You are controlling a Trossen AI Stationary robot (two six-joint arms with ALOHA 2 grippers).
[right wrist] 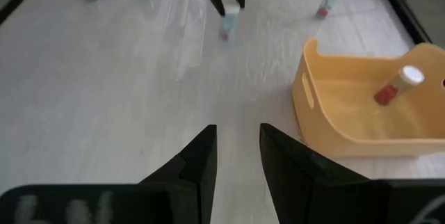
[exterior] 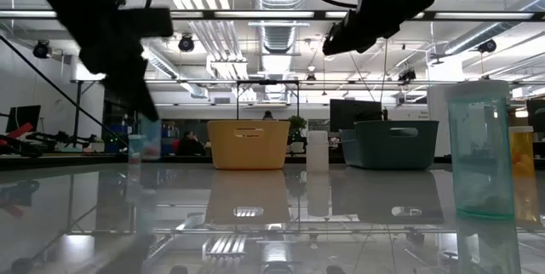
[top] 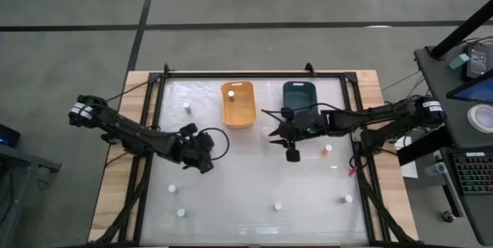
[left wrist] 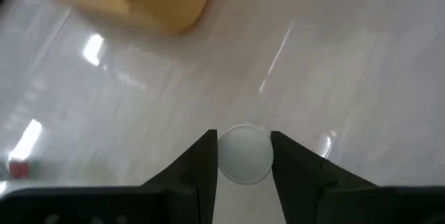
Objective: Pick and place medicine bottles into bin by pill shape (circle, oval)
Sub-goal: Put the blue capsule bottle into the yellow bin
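Glossy and pale, the worktop [top: 254, 179] sits in a dark frame on a wooden base, with an orange bin [top: 238, 103] and a teal bin [top: 300, 98] side by side along its far edge. The right wrist view looks into the orange bin, where one bottle [right wrist: 398, 86] with a white cap and reddish contents lies tilted against the wall. From overhead that bottle is barely a speck.

The left arm reaches in low from the left side, its left gripper [top: 206, 152] out on the worktop below the orange bin. Its own wrist view shows the fingers [left wrist: 201, 165] closed on a held bottle [left wrist: 244, 154], whose ribbed round white cap fills the gap between them.

The right arm stretches in from the right side, and the right gripper [top: 292, 150] hangs just in front of the teal bin. Its fingers [right wrist: 201, 156] stand apart with nothing between them.

Other medicine bottles [top: 276, 206] stand scattered and well apart across the worktop, small white-capped cylinders, one [top: 327, 149] orange-bodied near the right gripper.
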